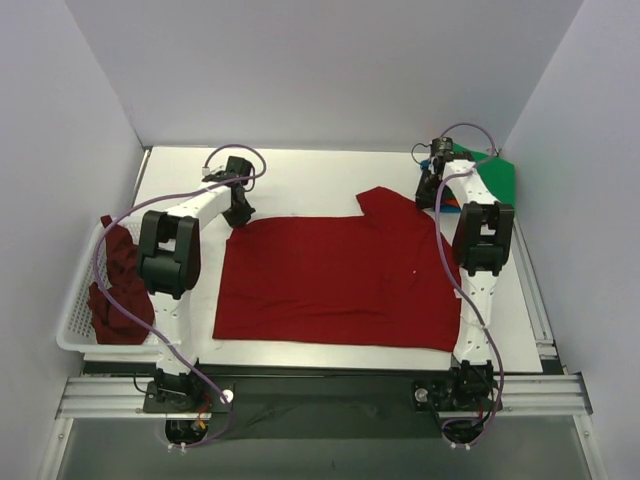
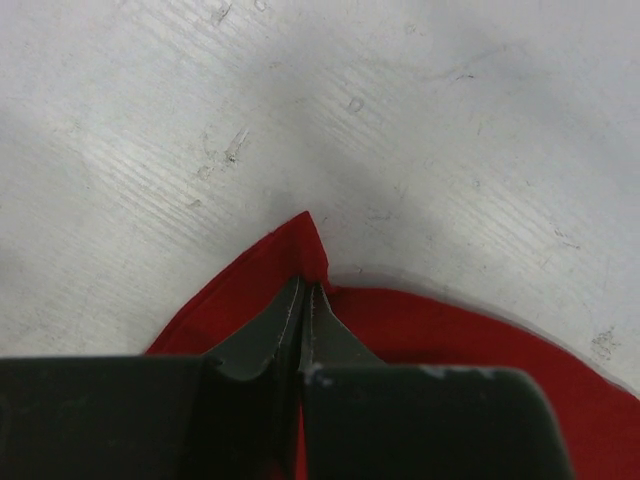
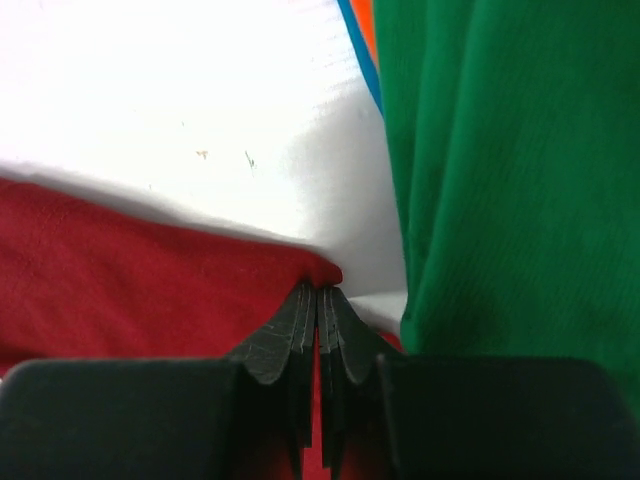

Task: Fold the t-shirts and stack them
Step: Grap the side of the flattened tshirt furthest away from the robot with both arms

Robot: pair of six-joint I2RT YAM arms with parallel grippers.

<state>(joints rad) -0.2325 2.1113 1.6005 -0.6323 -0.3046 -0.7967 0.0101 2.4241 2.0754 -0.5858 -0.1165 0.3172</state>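
A bright red t-shirt (image 1: 335, 282) lies spread flat in the middle of the table. My left gripper (image 1: 238, 216) is shut on its far left corner; the left wrist view shows the fingertips (image 2: 306, 292) pinching a red cloth point (image 2: 305, 245). My right gripper (image 1: 430, 197) is shut on its far right corner, pinched red cloth (image 3: 322, 268) showing in the right wrist view. A darker maroon shirt (image 1: 118, 285) lies crumpled in the basket at left. A folded green shirt (image 1: 497, 175) lies at the far right, with orange (image 3: 364, 22) and blue (image 3: 360, 60) edges under it.
A white mesh basket (image 1: 72, 318) sits at the table's left edge. Grey walls close in the back and both sides. The green stack (image 3: 510, 170) lies right next to my right gripper. Bare white table (image 1: 320, 170) lies behind the red shirt.
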